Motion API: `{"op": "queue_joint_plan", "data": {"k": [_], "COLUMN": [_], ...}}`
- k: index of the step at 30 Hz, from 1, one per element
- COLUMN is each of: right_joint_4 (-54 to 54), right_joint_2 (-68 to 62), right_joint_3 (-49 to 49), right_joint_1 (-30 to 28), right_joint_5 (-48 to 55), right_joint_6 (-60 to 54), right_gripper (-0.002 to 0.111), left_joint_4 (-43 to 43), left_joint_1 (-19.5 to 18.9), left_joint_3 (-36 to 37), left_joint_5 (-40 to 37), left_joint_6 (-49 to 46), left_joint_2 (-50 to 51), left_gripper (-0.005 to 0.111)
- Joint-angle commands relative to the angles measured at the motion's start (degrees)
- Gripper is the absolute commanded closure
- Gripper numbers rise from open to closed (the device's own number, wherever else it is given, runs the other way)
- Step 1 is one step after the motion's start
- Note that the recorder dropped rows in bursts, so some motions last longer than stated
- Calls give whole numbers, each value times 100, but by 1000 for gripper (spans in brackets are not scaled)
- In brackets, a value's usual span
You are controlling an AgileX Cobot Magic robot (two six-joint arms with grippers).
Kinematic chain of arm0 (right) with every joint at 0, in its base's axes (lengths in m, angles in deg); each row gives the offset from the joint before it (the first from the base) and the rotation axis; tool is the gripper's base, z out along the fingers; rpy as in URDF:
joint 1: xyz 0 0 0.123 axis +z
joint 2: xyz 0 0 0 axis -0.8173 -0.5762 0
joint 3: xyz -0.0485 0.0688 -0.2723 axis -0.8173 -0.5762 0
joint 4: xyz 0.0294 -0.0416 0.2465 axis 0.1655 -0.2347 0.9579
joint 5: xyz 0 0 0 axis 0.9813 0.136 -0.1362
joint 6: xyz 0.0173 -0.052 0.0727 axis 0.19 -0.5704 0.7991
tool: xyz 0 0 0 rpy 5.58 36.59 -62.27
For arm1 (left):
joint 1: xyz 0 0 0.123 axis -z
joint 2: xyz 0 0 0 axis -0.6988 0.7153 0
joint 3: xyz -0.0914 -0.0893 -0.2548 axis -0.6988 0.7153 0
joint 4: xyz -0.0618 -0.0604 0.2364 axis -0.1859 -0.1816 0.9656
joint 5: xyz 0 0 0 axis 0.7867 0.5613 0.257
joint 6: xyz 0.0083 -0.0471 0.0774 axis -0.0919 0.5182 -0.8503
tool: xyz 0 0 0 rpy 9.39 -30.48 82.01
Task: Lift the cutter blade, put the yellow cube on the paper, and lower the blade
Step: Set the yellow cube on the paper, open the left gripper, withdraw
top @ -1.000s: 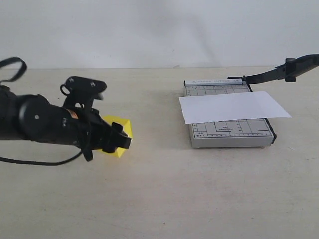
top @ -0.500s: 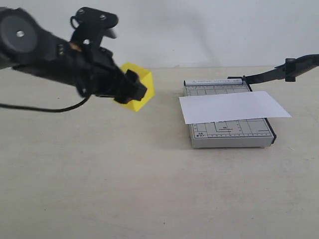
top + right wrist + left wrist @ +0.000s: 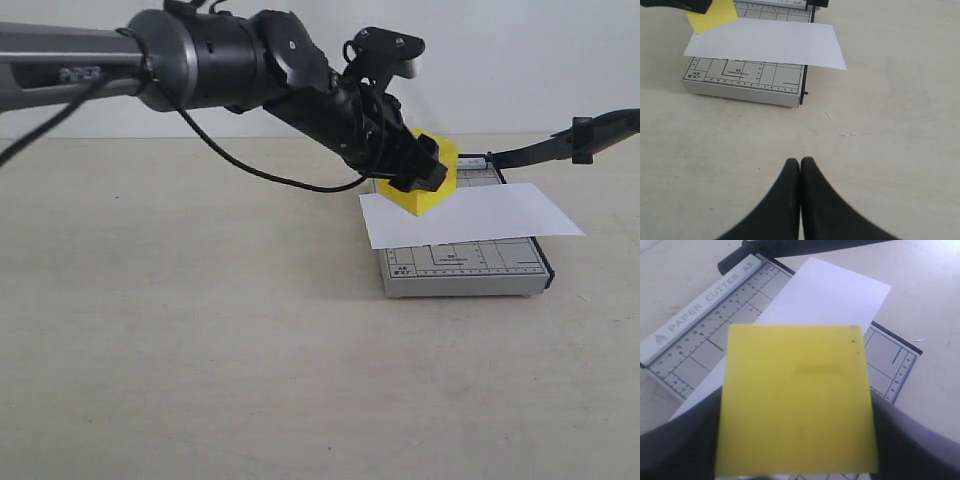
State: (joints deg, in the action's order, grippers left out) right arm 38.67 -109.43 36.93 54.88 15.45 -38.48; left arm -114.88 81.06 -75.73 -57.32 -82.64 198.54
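My left gripper (image 3: 418, 172) is shut on the yellow cube (image 3: 422, 190) and holds it just above the left end of the paper (image 3: 490, 215). In the left wrist view the yellow cube (image 3: 796, 397) fills the space between my dark fingers (image 3: 680, 440), with the paper (image 3: 825, 295) below. The white sheet lies across the grey gridded cutter base (image 3: 465, 265). Its black cutter blade (image 3: 560, 148) stands raised, reaching up to the right. My right gripper (image 3: 800, 164) is shut on nothing, above bare table in front of the cutter base (image 3: 745, 82).
The beige table (image 3: 200, 330) stretches left and in front of the cutter. A black cable (image 3: 260, 170) hangs under the left arm. The cutter's white ruler bar (image 3: 705, 302) runs along its far edge.
The left arm has lifted the yellow cube off the table at the left and carried it up and right, to above the paper. The blade stays raised.
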Motion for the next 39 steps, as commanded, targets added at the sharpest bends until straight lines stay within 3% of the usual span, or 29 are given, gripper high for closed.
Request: {"op": "queue_joint_plan", "data": {"k": [1, 14, 32, 34, 35, 36, 38, 39], "right_joint_4": [23, 74, 74, 74, 74, 74, 74, 74], "right_joint_2": [20, 20, 20, 20, 20, 20, 20, 20], "right_joint_3": [-15, -15, -15, -15, -15, -15, -15, -15], "right_joint_1": [-16, -16, -16, -16, -16, -16, -16, -16], "right_joint_5": [-49, 63, 105, 105, 105, 105, 105, 105], "right_joint_6": [82, 105, 105, 105, 105, 105, 105, 105], "right_gripper": [109, 109, 109, 109, 109, 109, 109, 109], "left_joint_4": [-13, 167, 430, 430, 430, 430, 430, 430], "left_joint_1": [60, 60, 60, 60, 60, 60, 60, 60], "left_joint_3": [-649, -1566, -1578, -1578, -1578, -1578, -1578, -1578], "left_joint_5": [-264, -607, -631, -631, -623, -618, -480, -422], "left_joint_6": [-32, -112, -287, -298, -299, -299, -283, -283], "left_joint_2": [439, 1169, 1321, 1321, 1321, 1321, 1321, 1321], "left_gripper": [102, 102, 102, 93, 78, 70, 39, 31]}}
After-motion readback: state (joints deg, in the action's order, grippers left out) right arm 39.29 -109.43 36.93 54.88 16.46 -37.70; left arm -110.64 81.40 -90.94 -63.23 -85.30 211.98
